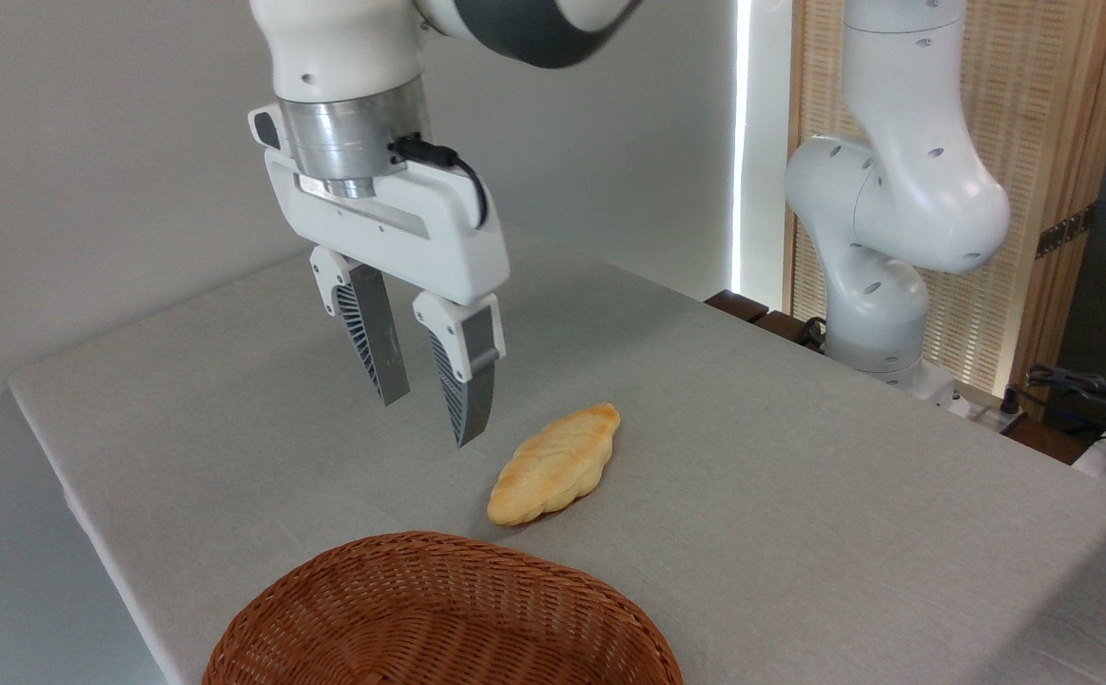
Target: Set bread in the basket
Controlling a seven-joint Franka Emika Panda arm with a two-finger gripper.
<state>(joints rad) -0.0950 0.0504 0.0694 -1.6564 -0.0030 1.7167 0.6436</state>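
The bread is in view. A reddish-brown woven wicker basket (438, 550) sits at the front edge of the picture, cut off by the bottom; the part of its inside that shows holds nothing. My gripper (429, 420) hangs above the table behind the basket, fingers pointing down and open with nothing between them. A golden braided oval loaf (557, 466) lies on the table just right of the gripper's fingertips and behind the basket's far rim, not touching either.
The grey cloth-covered table (800, 495) stretches to the right and back. My arm's white base (895, 238) stands beyond the table's far right edge, with cables (1085, 390) beside it. The table's left edge (67, 476) drops off near the wall.
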